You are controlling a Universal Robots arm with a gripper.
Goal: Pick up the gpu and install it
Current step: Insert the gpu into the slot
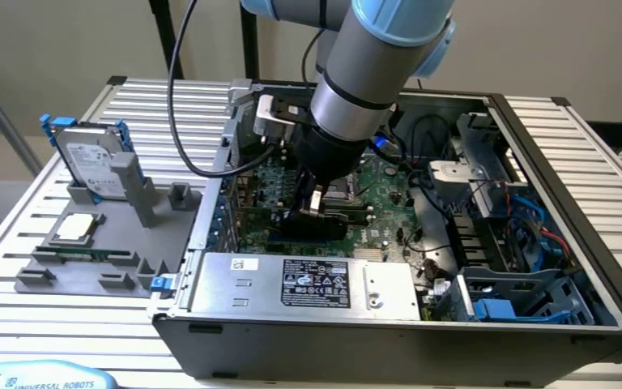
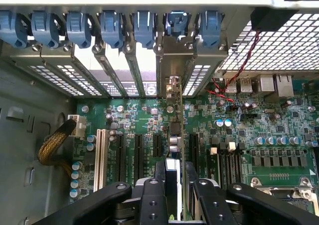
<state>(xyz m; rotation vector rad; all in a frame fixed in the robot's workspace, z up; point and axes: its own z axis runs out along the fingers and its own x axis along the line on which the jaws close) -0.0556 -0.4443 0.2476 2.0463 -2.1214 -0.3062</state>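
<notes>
Inside the open computer case (image 1: pixel 570 162), my gripper (image 1: pixel 317 209) is lowered over the green motherboard (image 1: pixel 381 182). It is shut on the gpu (image 1: pixel 308 227), a dark flat card held on edge. In the wrist view the gpu (image 2: pixel 175 135) runs edge-on from between my black fingers (image 2: pixel 152 200) toward the case's rear wall. Its silver end bracket (image 2: pixel 172 60) stands in line with one rear slot opening. The card's lower edge sits down among the black expansion slots (image 2: pixel 137 155); I cannot tell whether it is seated.
A grey fixture (image 1: pixel 95 267) on the exterior view's left carries a silver hard drive with blue rails (image 1: pixel 90 158) and a narrow green memory stick (image 1: pixel 84 253). The power supply (image 1: pixel 311 284) lies in front. Cables (image 1: pixel 505 219) and a drive cage (image 1: pixel 517 296) crowd the right.
</notes>
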